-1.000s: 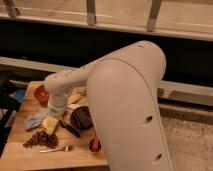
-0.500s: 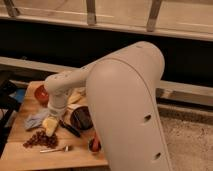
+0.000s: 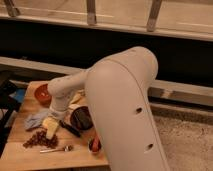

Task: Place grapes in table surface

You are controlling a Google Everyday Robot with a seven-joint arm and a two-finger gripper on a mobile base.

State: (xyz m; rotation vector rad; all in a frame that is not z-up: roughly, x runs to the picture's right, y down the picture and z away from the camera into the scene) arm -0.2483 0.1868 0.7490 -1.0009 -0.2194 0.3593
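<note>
The grapes (image 3: pixel 39 139), a loose bunch of dark reddish-brown berries, lie on the light wooden table surface (image 3: pixel 20 155) near its front left. My gripper (image 3: pixel 50 128) hangs from the big white arm (image 3: pixel 120 100) well above and to the right of the bunch, not touching it. The arm hides the right part of the table.
A red bowl (image 3: pixel 42 93) stands at the back left. A grey-blue cloth (image 3: pixel 34 120) lies left of the gripper. A spoon (image 3: pixel 57 149) lies in front of the grapes. A dark bowl (image 3: pixel 80 118), a black utensil (image 3: pixel 70 129) and a red item (image 3: pixel 94 145) sit by the arm.
My gripper has sunk slightly toward the grapes. The grapes and the other things have not moved.
</note>
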